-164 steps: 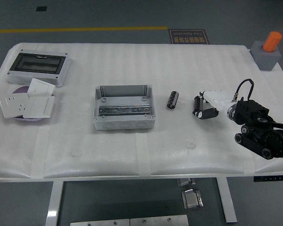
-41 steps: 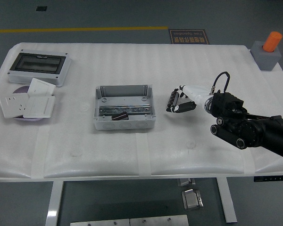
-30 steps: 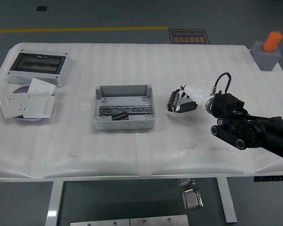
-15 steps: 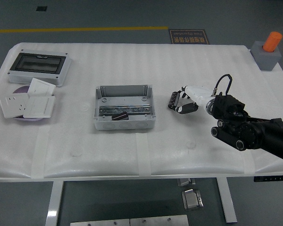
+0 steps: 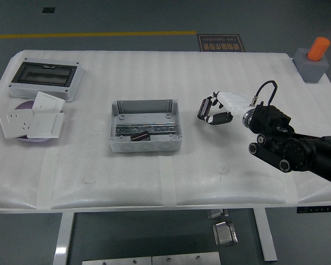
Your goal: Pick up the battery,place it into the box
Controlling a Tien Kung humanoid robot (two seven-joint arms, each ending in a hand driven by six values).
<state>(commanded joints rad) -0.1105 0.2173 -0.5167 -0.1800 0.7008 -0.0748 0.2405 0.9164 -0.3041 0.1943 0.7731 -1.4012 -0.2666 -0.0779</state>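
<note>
Right robot hand (image 5: 212,112), fingers closed around the battery (image 5: 202,109), with the box (image 5: 145,126) at its 9 o'clock.

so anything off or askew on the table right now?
Mostly tidy. The white switch plates at the left lie in a loose, overlapping heap on a purple disc, not squared up. A small dark item lies tilted inside the open grey box. The right hand is closed on the battery beside the box.
</note>
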